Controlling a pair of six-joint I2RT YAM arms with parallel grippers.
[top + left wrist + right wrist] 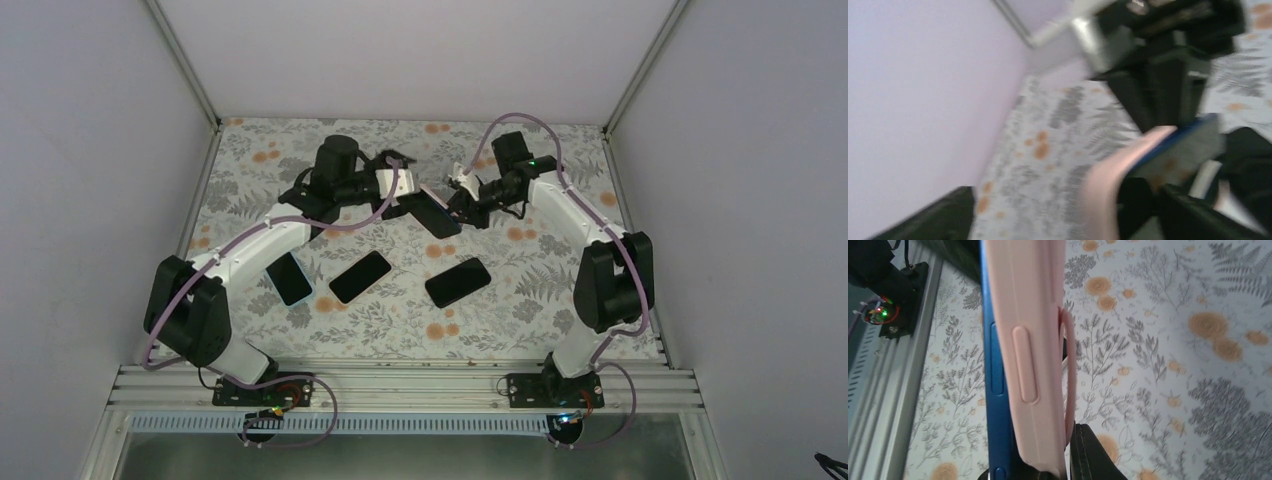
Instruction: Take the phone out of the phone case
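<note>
The phone [994, 365], blue-edged, sits partly out of a pink phone case [1033, 340] that has a thin pink loop on its back. My right gripper [1048, 465] is shut on the partly cased phone at its lower end, one black finger [1093, 455] pressed against the case's back. In the top view the phone [437, 213] hangs above the mat between the right gripper [462, 198] and the left gripper [405, 186]. The left wrist view is blurred. There the left gripper [1063, 220] stands open, and the pink case [1103, 190] and blue phone [1183, 142] lie near its right finger [1198, 220].
Three dark phones lie on the floral mat [520, 330]: one at the left [290, 278], one in the middle [360, 276], one at the right [458, 281]. White walls enclose the mat on three sides. A metal rail [400, 385] runs along the near edge.
</note>
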